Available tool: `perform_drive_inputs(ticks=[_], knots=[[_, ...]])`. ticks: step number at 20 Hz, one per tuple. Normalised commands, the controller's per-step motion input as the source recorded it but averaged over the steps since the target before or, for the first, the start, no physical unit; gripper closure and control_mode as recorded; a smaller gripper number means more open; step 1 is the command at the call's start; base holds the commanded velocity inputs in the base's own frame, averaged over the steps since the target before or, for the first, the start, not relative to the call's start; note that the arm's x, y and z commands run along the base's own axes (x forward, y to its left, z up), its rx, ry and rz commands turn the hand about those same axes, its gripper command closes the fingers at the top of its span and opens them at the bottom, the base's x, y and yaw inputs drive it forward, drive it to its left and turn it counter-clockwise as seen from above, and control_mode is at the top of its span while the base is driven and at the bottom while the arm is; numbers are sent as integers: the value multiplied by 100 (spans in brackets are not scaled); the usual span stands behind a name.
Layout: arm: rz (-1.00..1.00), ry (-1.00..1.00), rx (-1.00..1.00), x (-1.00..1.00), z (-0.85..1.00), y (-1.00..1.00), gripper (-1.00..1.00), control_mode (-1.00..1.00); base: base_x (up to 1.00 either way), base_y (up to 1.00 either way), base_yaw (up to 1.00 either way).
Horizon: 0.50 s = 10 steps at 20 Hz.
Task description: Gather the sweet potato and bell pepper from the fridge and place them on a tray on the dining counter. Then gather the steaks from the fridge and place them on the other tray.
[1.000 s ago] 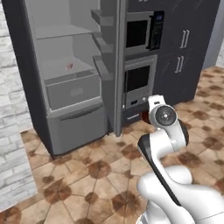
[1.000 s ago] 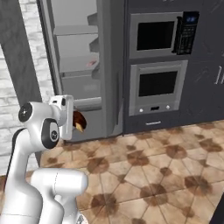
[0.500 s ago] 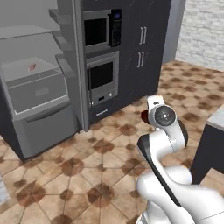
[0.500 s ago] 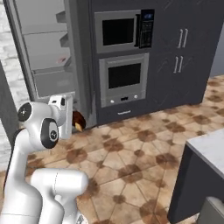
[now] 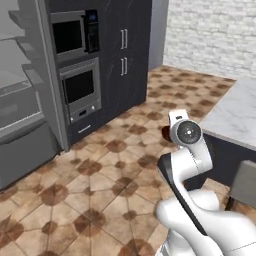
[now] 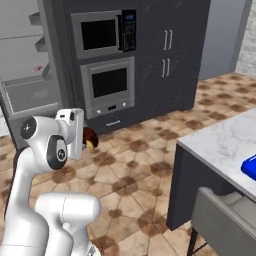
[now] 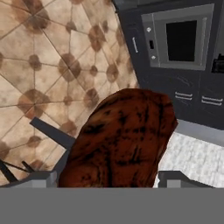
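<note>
From the left base view, my arm folds up at the lower right and my hand faces away over the tiled floor [image 5: 100, 175]. The open fridge [image 5: 22, 125] stands at nine o'clock, the wall ovens [image 5: 77, 65] just right of it, and a corner of the marbled dining surface [image 5: 235, 115] lies at three o'clock.

From the right base view, a brown end of the sweet potato [image 6: 90, 139] pokes out beside my hand at nine o'clock. The dining surface [image 6: 220, 145] sits at four o'clock, with a blue tray [image 6: 249, 165] at its right edge and a grey chair [image 6: 222, 225] below.

In the hand view, my fingers [image 7: 111, 177] are spread wide around the sweet potato [image 7: 122, 140], each tip against one flank. Its long axis runs away from my palm, leaning toward one o'clock, with the far end short of the oven [image 7: 181, 37].
</note>
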Motion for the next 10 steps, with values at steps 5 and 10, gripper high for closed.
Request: perform_drive_inputs(ticks=[5,10], knots=[[0,0,0,0,0,0,100,100,-5,-26,-29],[0,0,0,0,0,0,100,100,0,-36,-30]])
